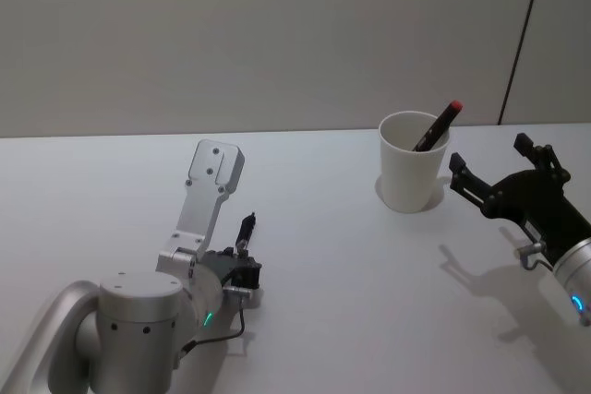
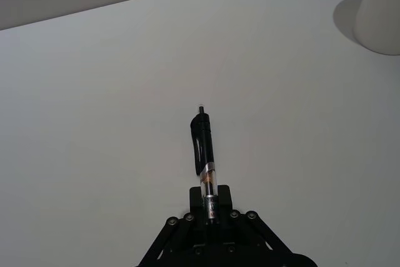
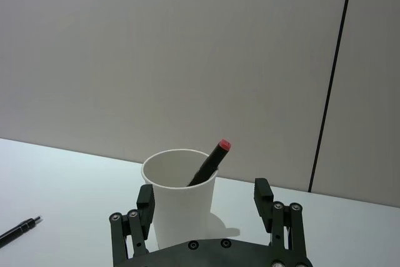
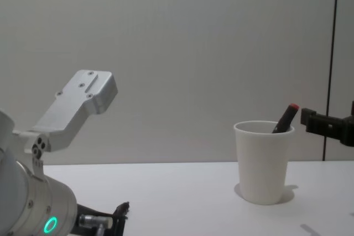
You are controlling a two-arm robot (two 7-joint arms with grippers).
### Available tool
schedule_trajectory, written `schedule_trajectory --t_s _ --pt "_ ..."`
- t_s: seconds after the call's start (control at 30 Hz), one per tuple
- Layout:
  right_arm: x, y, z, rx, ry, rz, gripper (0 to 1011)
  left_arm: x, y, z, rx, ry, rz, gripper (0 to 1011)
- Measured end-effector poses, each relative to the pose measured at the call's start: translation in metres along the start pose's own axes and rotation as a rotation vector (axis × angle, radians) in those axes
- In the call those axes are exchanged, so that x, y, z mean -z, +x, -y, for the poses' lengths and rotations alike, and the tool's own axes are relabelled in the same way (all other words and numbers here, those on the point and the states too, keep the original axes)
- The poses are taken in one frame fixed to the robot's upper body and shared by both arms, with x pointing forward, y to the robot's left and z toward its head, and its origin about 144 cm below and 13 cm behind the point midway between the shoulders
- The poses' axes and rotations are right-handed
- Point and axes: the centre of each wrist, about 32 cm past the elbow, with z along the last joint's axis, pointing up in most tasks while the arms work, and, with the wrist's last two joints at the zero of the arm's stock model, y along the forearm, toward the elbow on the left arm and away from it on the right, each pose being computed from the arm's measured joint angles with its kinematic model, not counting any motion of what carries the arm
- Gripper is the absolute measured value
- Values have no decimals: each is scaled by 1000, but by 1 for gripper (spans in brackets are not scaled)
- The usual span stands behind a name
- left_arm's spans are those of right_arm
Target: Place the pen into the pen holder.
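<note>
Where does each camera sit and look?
Head view: up high, looking down at the white table, the white paper cup with a red-capped dark pen inside; left end effector and right end effector show.
Chest view: lower, looking across the table at the cup; silver left arm shows.
Left wrist view: on the left arm, looking past its end effector, shut on a black clip pen.
Right wrist view: on the right arm, looking past its open end effector at the cup.
Shared: all four see the cup.

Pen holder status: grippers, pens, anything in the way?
Left gripper shut on black pen, low over table, apart from pen holder. Right gripper open, empty, close beside it. Red-capped pen already inside; nothing between.
</note>
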Motion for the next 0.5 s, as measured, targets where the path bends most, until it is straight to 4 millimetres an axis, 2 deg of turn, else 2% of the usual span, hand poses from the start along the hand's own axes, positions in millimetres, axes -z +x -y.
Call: schedule_trajectory --t_s 0.5 --pt "0 0 0 0 0 0 1002 -1 2 0 -11 -25 -10 138"
